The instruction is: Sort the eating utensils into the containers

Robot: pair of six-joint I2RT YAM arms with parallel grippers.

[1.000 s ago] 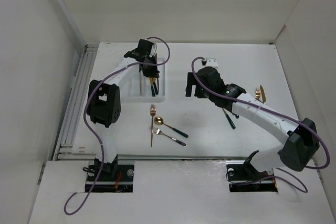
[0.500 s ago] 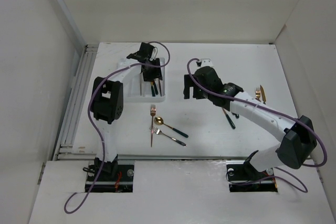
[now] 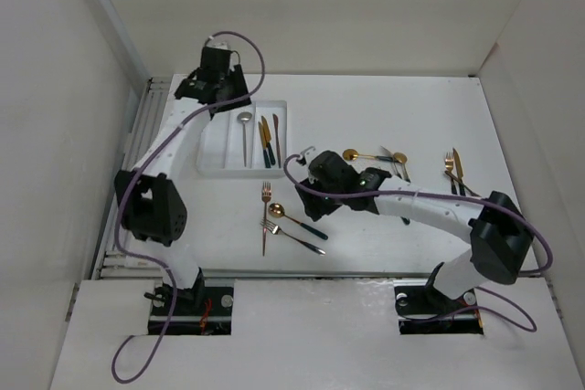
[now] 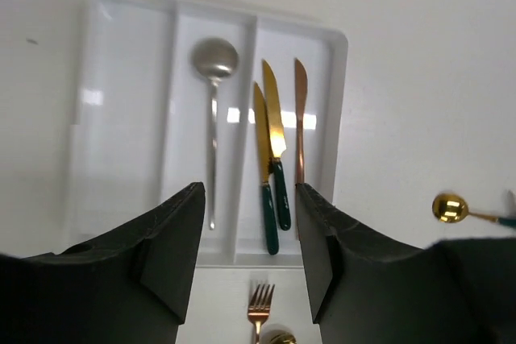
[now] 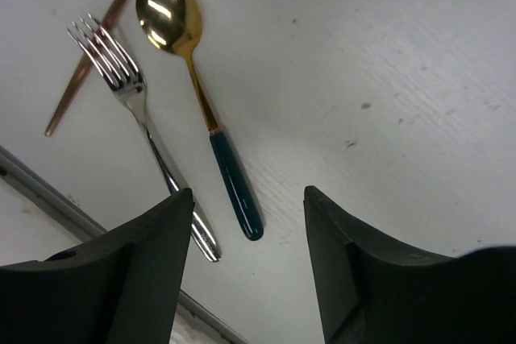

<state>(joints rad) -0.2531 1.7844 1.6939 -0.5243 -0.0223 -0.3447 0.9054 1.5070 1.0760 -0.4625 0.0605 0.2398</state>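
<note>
White tabletop, enclosed by pale walls. At 11 o'clock from table centre sits the tray, divided into three long compartments. Its middle compartment holds a silver spoon, bowl toward 12 o'clock. Its right compartment holds two gold knives with green handles and a rose-gold knife, side by side.

Above the tray hovers the left gripper — jaws parted, nothing between them.

At 4 o'clock from the tray hangs the right gripper, released. Its jaws straddle the green handle of a gold spoon lying flat on the table, and neither pad touches it. At that spoon's 7 o'clock lies a silver fork, with a rose-gold handle just beside its tines.

At 3 o'clock from the tray — a second gold spoon, then a fork-and-knife pair.
</note>
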